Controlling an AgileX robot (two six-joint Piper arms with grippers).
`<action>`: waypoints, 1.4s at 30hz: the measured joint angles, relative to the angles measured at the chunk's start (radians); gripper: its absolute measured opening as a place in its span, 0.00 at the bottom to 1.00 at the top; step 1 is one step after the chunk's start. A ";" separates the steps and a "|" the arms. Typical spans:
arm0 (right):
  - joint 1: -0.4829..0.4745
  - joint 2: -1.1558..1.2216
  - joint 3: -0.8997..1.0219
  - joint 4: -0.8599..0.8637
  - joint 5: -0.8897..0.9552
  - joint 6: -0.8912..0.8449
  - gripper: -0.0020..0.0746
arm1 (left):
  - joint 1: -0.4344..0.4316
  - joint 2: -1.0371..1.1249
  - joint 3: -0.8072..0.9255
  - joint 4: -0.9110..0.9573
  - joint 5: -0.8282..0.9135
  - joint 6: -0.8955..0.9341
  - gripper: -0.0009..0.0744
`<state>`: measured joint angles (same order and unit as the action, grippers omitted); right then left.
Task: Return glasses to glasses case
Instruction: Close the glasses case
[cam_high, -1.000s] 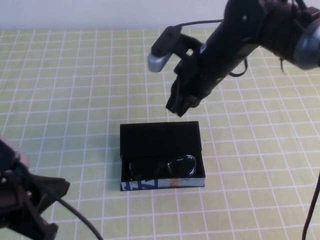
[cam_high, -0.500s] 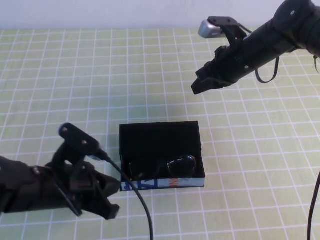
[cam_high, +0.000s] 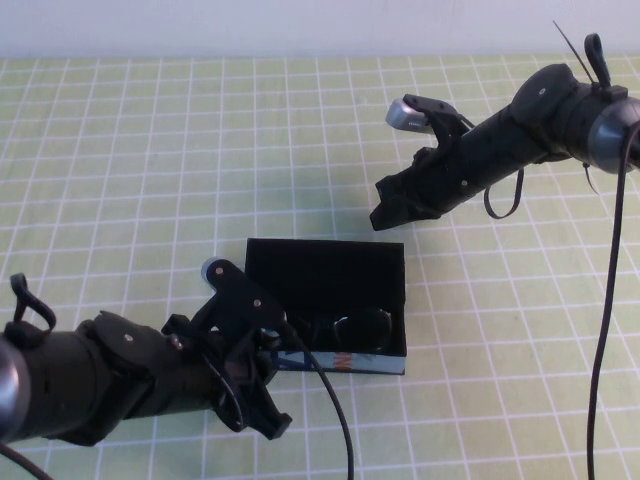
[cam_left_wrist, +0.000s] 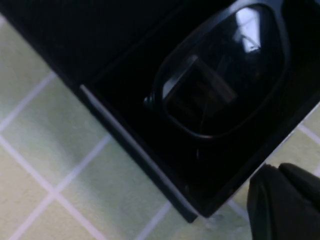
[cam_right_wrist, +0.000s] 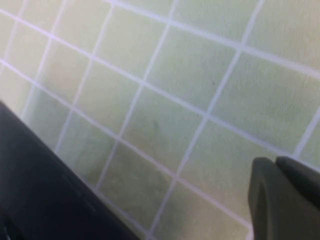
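The glasses case lies open at the table's middle, its blue, white and orange front edge towards me. The black glasses lie inside it along the front. My left gripper is shut and empty, at the case's front left corner. In the left wrist view one lens of the glasses fills the case, with my left gripper just outside its corner. My right gripper is shut and empty, just behind the case's back right corner. The right wrist view shows the right gripper over the mat beside the case's edge.
A green mat with a white grid covers the table. The left arm's cable trails in front of the case. The right arm's cable hangs at the far right.
My left arm has swung in from the lower left to the case's front left corner, and the case has turned slightly. My right gripper has dropped towards the case's back right corner.
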<state>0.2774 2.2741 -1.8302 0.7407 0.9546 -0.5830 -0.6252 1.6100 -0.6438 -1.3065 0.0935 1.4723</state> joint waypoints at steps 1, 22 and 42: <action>0.000 0.007 0.000 0.001 0.004 0.000 0.01 | 0.000 0.006 -0.004 -0.002 -0.010 0.000 0.01; 0.000 0.021 0.000 0.168 0.222 -0.164 0.01 | 0.000 0.040 -0.015 -0.011 -0.043 0.000 0.01; 0.198 -0.087 0.000 -0.070 0.249 -0.056 0.01 | 0.000 0.020 -0.013 0.006 -0.029 0.066 0.01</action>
<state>0.4749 2.1874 -1.8302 0.6709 1.2039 -0.6394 -0.6252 1.6299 -0.6571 -1.3009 0.0645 1.5387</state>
